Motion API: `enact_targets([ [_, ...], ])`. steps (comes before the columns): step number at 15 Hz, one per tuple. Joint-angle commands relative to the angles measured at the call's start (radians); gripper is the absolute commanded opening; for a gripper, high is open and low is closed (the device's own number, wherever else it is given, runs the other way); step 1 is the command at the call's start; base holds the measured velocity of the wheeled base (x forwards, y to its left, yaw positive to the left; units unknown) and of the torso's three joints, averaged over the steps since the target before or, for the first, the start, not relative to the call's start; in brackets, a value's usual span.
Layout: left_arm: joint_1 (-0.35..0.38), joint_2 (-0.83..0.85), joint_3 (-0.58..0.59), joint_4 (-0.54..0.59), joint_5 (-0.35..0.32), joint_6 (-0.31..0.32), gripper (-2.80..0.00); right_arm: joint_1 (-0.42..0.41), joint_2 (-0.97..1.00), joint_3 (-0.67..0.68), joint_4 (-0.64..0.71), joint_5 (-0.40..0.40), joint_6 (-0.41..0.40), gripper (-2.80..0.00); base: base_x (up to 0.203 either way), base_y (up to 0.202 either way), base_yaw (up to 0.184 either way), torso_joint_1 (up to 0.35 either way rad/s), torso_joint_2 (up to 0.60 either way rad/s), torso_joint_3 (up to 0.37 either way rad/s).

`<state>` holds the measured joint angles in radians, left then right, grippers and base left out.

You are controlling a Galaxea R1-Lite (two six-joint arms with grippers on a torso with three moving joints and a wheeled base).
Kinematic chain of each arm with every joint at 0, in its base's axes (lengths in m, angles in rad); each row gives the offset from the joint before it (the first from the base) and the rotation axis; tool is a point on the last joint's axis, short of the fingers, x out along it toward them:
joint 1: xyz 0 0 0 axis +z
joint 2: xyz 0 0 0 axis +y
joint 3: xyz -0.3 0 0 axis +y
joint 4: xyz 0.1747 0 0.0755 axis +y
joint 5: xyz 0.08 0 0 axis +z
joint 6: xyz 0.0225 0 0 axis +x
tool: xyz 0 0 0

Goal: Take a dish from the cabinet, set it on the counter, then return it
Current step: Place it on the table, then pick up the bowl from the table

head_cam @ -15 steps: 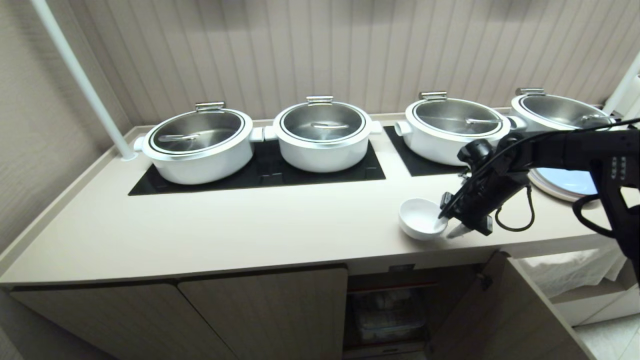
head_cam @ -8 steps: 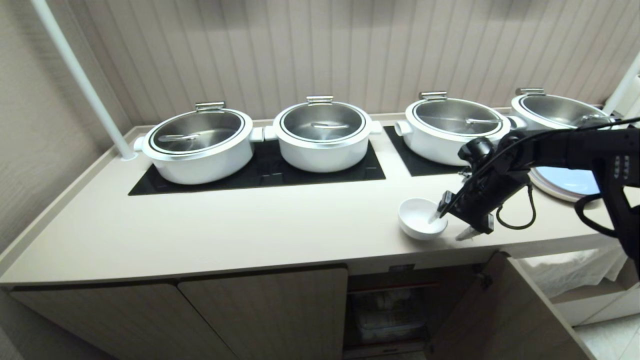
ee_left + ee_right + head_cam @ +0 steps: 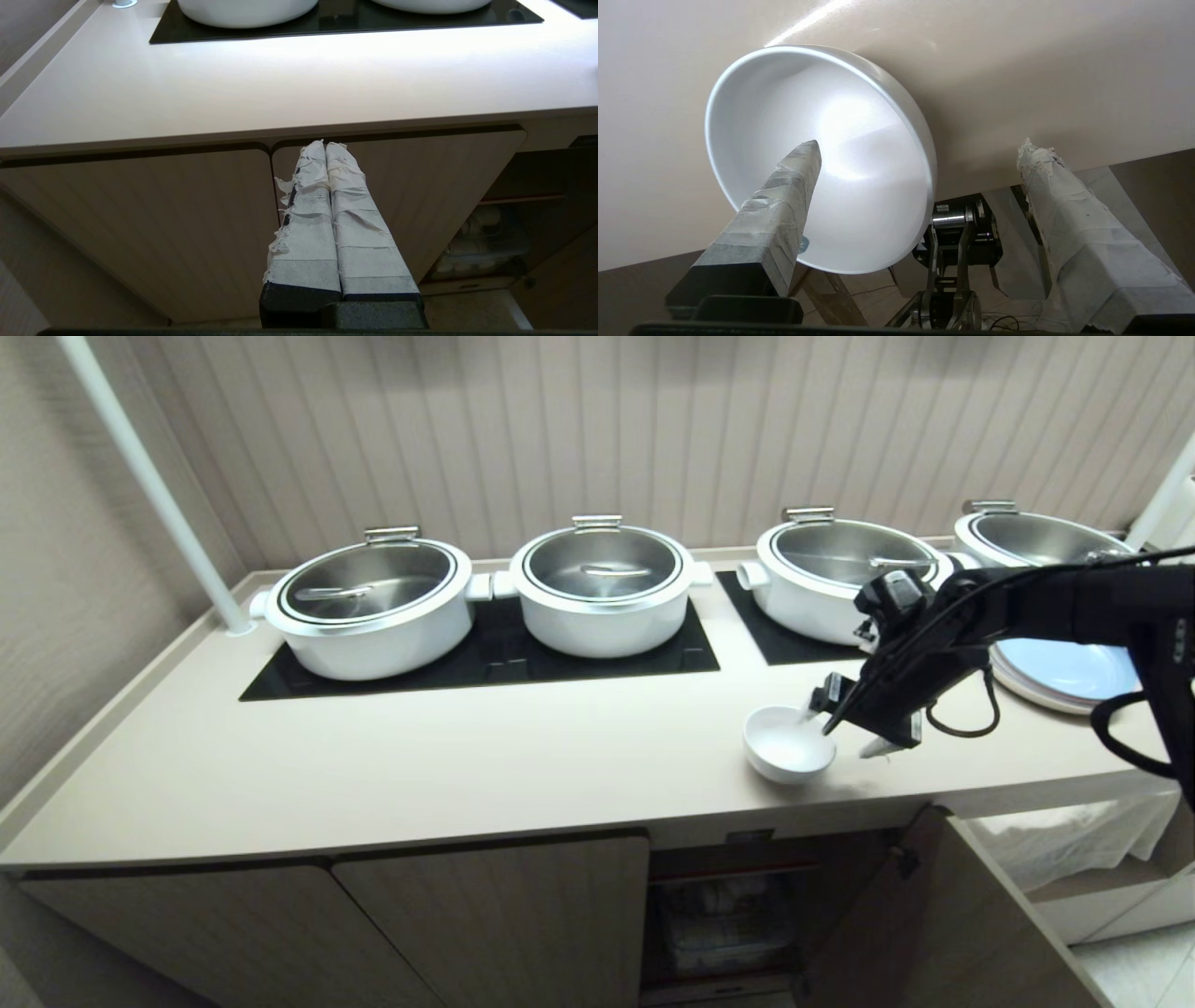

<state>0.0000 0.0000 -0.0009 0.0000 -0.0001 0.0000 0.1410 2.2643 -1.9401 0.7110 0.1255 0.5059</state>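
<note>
I see the dish [image 3: 788,744] sitting upright on the counter [image 3: 467,765], close to its front edge and toward the right end, just above the open cabinet [image 3: 719,915]. My right gripper [image 3: 845,732] hangs over the dish's right side with its taped fingers [image 3: 1069,224] spread wide: one finger points down into the bowl, the other stands outside the rim, and neither presses the wall, so the dish is released. In the right wrist view the dish [image 3: 817,158] shows a clean glossy inside.

The counter is smooth beige with a raised rim along the back and left edge. Black glass panels [image 3: 485,658] are set into its rear half, carrying white pots [image 3: 373,607] with steel lids. A pale blue plate [image 3: 1064,677] lies near the right end. Behind runs a ribbed beige wall [image 3: 597,429], and a white pole [image 3: 149,485] rises from the back left corner.

My left gripper [image 3: 325,154] is parked low before the closed cabinet doors [image 3: 140,224], fingers pressed together, empty.
</note>
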Motion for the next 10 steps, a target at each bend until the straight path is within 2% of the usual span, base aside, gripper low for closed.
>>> enact_targets([
  [1,0.000,0.000,-0.001,0.000,0.000,0.000,-2.80,0.005,-0.026,0.006,0.000,0.001,0.002,0.00,0.000,0.000,0.000,0.000,0.00,0.000],
  [5,0.000,0.000,0.000,0.000,-0.001,0.000,-2.80,0.012,-0.071,0.025,-0.052,-0.043,-0.033,0.00,0.000,0.000,0.000,0.000,0.00,0.000],
  [8,0.000,0.000,0.001,0.000,0.000,0.000,-2.80,0.015,-0.136,0.110,-0.159,-0.055,-0.074,0.00,0.000,0.000,0.000,0.000,0.00,0.000],
  [9,0.000,0.000,0.001,0.000,0.000,0.000,-2.80,0.017,-0.162,0.154,-0.201,-0.055,-0.088,-2.80,0.000,0.000,0.000,0.000,0.00,0.000],
  [10,0.000,0.000,0.001,0.000,0.000,0.000,-2.80,0.017,-0.188,0.198,-0.237,-0.054,-0.107,-2.80,0.000,0.000,0.000,0.000,0.00,0.000],
])
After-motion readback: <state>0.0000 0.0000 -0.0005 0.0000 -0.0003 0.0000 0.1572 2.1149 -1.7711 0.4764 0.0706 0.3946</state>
